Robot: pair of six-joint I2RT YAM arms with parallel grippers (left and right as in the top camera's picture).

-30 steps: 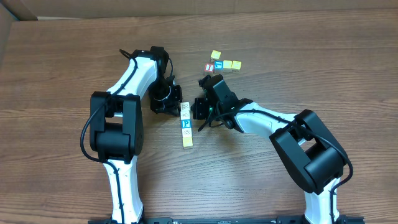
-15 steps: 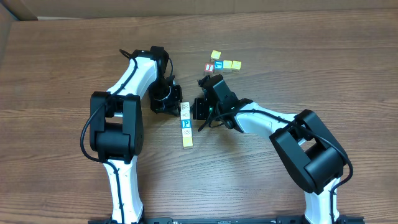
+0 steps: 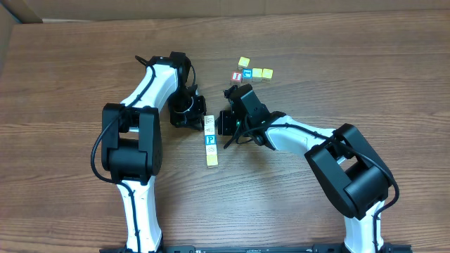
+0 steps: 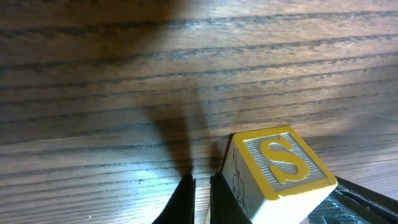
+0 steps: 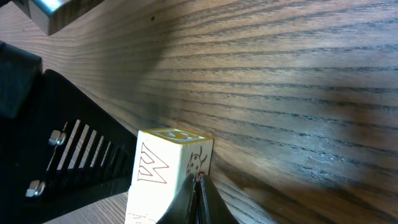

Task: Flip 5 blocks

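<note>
Row of blocks [image 3: 210, 140] flanked, mid-frame.
My left end effector [image 3: 197, 121] and right end effector [image 3: 222, 121], both pinched shut, sit either side of its upper end on the worktop [image 3: 77, 63].

Ten blocks lie on one table [image 3: 365, 63]: five in the row of blocks [image 3: 210, 140], five in the loose cluster [image 3: 252, 72]. Two arms: left arm [image 3: 150, 86], right arm [image 3: 299, 133].

- I'm seeing the blue-faced block [image 3: 210, 140] showing a white P.
- The cream block [image 4: 283, 165] is showing a yellow-framed S.
- The table [image 3: 70, 70] is showing brown grain.
</note>
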